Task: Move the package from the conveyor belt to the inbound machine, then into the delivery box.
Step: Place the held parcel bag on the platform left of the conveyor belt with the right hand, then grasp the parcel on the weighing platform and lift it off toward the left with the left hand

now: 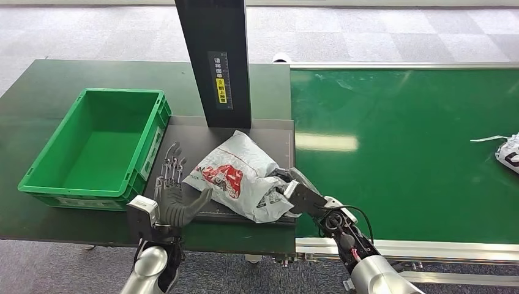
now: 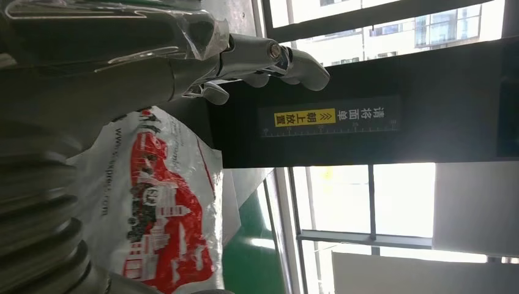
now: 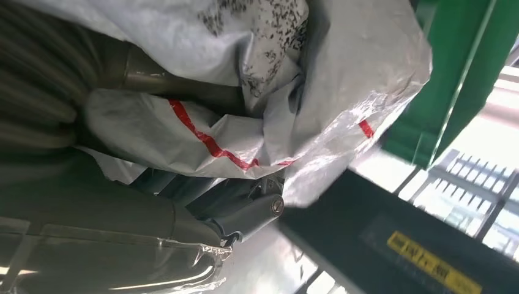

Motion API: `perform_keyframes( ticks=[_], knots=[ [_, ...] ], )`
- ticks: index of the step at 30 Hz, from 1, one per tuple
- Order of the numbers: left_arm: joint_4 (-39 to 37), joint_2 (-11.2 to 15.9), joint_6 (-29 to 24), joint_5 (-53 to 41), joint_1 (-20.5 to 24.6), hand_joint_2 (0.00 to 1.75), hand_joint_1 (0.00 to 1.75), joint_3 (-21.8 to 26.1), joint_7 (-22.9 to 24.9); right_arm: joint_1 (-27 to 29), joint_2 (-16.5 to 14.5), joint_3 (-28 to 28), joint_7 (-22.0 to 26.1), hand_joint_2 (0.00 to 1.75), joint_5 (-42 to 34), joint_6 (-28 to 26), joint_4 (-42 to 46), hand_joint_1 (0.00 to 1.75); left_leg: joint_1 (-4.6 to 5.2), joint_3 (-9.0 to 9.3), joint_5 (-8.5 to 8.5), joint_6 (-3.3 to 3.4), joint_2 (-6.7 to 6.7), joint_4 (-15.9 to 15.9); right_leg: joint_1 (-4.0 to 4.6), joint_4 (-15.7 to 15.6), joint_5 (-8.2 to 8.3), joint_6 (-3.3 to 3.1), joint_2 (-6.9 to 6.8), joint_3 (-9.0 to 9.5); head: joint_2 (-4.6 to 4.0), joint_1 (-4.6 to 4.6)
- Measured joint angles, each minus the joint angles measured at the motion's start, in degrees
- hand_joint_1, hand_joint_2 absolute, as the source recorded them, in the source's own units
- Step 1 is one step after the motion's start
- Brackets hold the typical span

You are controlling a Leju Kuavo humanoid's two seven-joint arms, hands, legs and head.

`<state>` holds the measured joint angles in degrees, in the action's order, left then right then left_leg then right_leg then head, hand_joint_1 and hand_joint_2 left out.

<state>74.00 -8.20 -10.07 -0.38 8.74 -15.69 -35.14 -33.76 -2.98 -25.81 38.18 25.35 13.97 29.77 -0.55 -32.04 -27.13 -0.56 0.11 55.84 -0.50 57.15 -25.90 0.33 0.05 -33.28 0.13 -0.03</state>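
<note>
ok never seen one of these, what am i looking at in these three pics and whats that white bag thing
This is a two-armed humanoid robot sorting parcels. The wide picture is from its head, looking down; the other two come from cameras at its wrists, so they look tilted and very close.

The white bag is a plastic mail package with red print. It lies on the dark plate of the inbound machine, below the black post. The right hand is open, pressed against its right end; the right wrist view shows fingers wrapped in the plastic. The left hand is open beside the bag, fingers spread, holding nothing.

Left is the empty green box. Right is the green conveyor belt, with another parcel at its far edge.
</note>
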Motion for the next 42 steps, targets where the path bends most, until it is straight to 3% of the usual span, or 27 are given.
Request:
perform_keyframes(
  ticks=[2, 4, 13, 23, 28, 36, 42],
  knots=[
    [0.4, 0.0, -0.1, -0.2, -0.6, 1.75, 0.0, 0.1, 0.0, 0.1, -0.1, 0.2, -1.7, 1.75, -0.9, -3.2, 1.0, 0.0, 0.0, 0.0, 0.0, 0.0, 0.0, 0.0, 0.0, 0.0, 0.0, 0.0, 0.0, 0.0, 0.0, 0.0],
    [0.6, 0.0, -0.1, -0.3, -0.9, 1.75, 0.0, 0.3, 0.0, 0.5, -0.1, 0.9, -2.8, 1.75, -3.6, -2.8, 1.8, 0.0, 0.0, 0.0, 0.0, 0.0, -0.01, 0.0, 0.0, 0.0, 0.0, 0.0, -0.01, 0.0, 0.0, -0.01],
    [0.7, 0.0, 0.3, -0.7, -0.8, 1.75, 0.0, 0.7, 0.0, 5.2, 0.0, 9.4, -5.4, 1.75, -24.0, 17.0, 6.1, 0.0, 0.0, 0.0, 0.0, 0.0, -0.03, 0.0, 0.0, 0.0, 0.0, 0.0, -0.02, -0.01, 0.0, -0.01],
    [0.4, 0.1, 0.3, -3.4, -0.8, 1.75, 0.0, 0.7, 1.2, 8.4, 0.3, 11.7, -5.6, 1.75, -29.0, 20.4, 9.3, 0.0, 0.0, 0.01, 0.0, 0.0, -0.03, 0.0, 0.0, 0.0, 0.0, 0.0, -0.02, 0.0, 0.0, 0.0],
    [0.3, 0.5, 0.4, -5.6, -1.5, 1.75, 0.0, 0.8, 2.0, 12.6, 1.0, 12.5, -6.6, 1.75, -30.7, 17.8, 17.6, 0.0, 0.0, -0.02, -0.01, 0.0, -0.03, 0.0, 0.0, 0.0, -0.01, 0.0, -0.02, -0.02, 0.0, -0.01],
    [1.6, 0.7, 0.8, -8.2, -3.5, 1.75, 0.0, 2.2, 2.4, 17.8, 3.6, 15.6, -9.3, 1.75, -28.2, 6.5, 31.0, 0.0, 0.01, 0.0, -0.02, 0.01, -0.03, 0.0, -0.01, 0.0, -0.02, -0.01, -0.03, -0.01, 0.01, 0.0],
    [4.3, 0.3, 0.6, -11.7, -5.5, 1.75, 0.0, 4.0, 3.4, 24.8, 4.1, 21.5, -12.2, 1.75, -26.4, -1.7, 40.4, 0.0, 0.0, -0.02, -0.04, 0.01, -0.13, 0.0, 0.0, 0.0, -0.05, -0.01, -0.13, 0.01, 0.0, -0.01]
  ],
)
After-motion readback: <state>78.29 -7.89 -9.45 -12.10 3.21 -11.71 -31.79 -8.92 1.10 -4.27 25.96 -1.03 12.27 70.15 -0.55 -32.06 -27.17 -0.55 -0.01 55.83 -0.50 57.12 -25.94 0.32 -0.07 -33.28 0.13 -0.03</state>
